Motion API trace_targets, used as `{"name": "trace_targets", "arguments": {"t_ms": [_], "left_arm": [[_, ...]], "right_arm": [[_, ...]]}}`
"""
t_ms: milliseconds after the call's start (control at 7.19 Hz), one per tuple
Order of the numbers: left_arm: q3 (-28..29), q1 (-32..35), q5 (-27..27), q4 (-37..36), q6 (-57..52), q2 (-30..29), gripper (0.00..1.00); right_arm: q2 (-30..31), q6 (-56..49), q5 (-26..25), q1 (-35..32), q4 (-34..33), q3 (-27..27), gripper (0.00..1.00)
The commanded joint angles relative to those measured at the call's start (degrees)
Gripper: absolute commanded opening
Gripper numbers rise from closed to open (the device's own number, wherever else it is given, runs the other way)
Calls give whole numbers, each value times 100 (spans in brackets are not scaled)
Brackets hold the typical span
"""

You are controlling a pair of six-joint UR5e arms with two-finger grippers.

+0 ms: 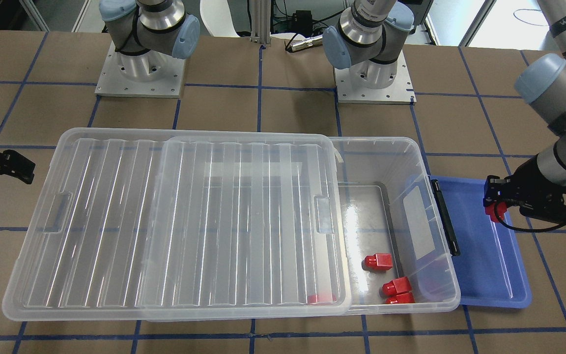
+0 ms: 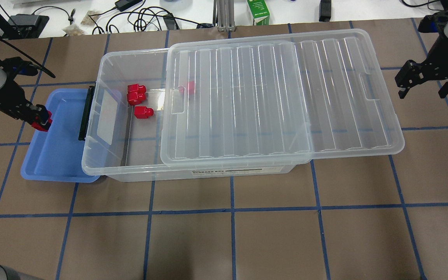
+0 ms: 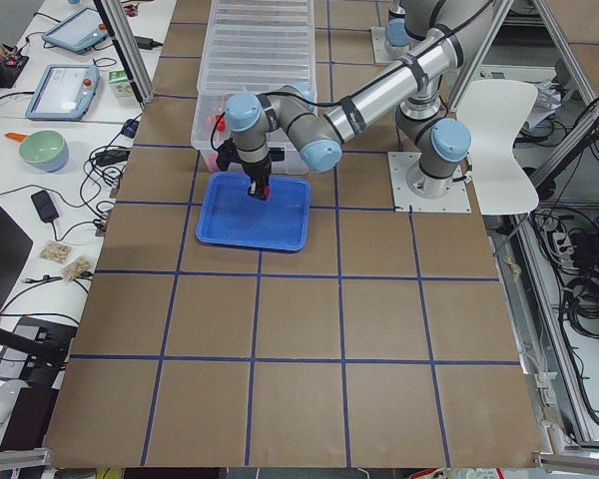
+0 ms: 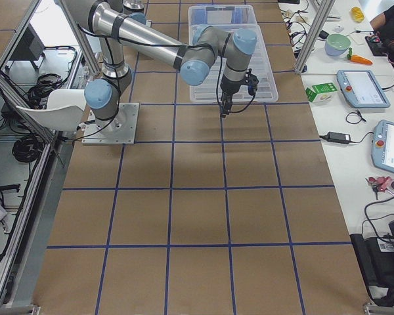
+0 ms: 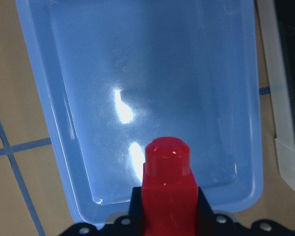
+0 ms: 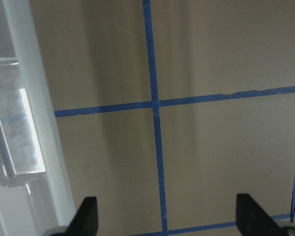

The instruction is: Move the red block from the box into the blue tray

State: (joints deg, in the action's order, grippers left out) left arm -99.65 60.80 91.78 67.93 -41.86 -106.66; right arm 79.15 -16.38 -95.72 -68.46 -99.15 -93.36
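Red block point(image 5: 166, 183) — glossy, stub outward — held in left gripper point(image 1: 496, 205) over blue tray point(image 5: 137, 69); right gripper point(image 6: 168, 219) wide.

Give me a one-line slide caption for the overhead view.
Left gripper holds a red block over the blue tray; lid partly off the box, right gripper open.

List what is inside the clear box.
Three red blocks lie in the open end of the box; a fourth shows dimly through the lid. The ribbed lid blurs the rest of the floor, so anything more there cannot be told.
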Motion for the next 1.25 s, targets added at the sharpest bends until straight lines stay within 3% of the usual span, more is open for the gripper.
{"name": "trace_targets", "arguments": {"t_ms": [0,556,695,834,1113], "left_arm": [[-195,-33,-11,-481,-6,-397,0],[-195,-33,24,-675,-15,-873,0],[-195,-33,42,-841,-41,-969,25],[-195,-42,-10,-877,-50,-1031,56],[-81,-24,86,-817,20,-893,90]], "right_arm": [[-75,-23,18,17,-253,-191,100],[-93,3,88,-18,-394,-314,100],[-102,-6,106,-53,-386,-323,100],[-93,-6,106,-70,-386,-323,100],[-102,46,106,-315,-394,-314,100]]}}
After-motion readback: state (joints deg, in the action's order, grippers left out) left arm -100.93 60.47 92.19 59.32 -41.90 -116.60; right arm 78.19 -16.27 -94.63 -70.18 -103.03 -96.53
